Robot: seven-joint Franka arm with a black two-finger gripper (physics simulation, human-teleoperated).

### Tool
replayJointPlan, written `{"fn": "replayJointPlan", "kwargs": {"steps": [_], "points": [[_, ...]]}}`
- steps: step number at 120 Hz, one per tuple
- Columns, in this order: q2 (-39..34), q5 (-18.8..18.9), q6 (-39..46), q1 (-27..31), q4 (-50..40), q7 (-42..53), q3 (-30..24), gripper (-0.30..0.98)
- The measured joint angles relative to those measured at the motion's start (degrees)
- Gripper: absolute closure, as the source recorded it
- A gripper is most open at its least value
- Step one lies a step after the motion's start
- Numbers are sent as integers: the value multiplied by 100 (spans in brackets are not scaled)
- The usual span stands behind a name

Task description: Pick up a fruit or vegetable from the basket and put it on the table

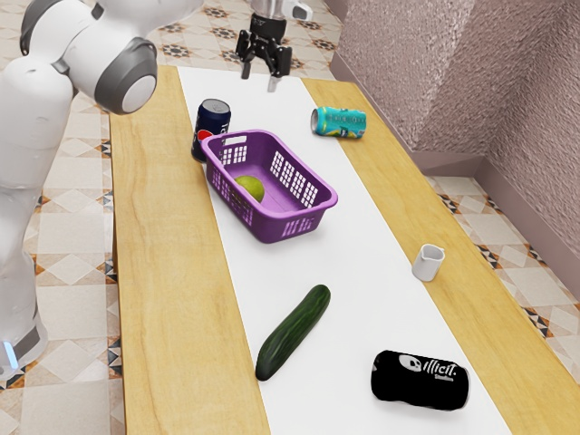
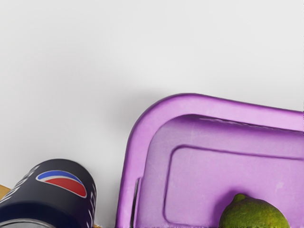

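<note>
Laid out along a wooden worktop [image 1: 163,272] spread with a white runner [image 1: 372,313], produce and drinks surround a purple plastic basket [image 1: 265,220], clock directions here being read from the basket in the exterior view. Nearest, at 5 o'clock, a black Illicit can [image 1: 420,381] lies on its side. A cucumber [image 1: 293,333] rests at full length at 6 o'clock, outside the basket and so presumably not the item wanted. A small white jug [image 1: 428,264] stands upright at 4 o'clock on its flat base.

Mid-table, the lime [image 1: 250,188], the fruit in question, sits on the basket's floor towards the 9 o'clock side, where the pierced walls fence in a round thing apt to roll. A Pepsi can [image 2: 57,194] stands upright just beside the rim at about 10 o'clock, likely a hazard should the hand drift wide. A turquoise can [image 1: 339,123] lies on its side at 1 o'clock.

Farthest off, at 12 o'clock, the black two-finger tool [image 1: 259,80] of the Franka arm [image 1: 32,127] hangs raised and pointed down, fingers well parted with nothing between them, a pose suited to reaching in from above. It would need to travel towards the lime, then descend inside the walls.
</note>
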Motion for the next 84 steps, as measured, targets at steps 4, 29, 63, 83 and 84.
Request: {"fn": "replayJointPlan", "kwargs": {"steps": [4,29,63,83,84], "points": [[0,-2,-10,-2,0,34,0,0],[-37,77,-219,-9,794,165,14,0],[-531,664,-627,-1442,629,-266,-8,0],[-2026,1742,-81,-1487,-1192,-633,-267,0],[-2044,1793,-61,-1440,-1214,-657,-283,0]]}}
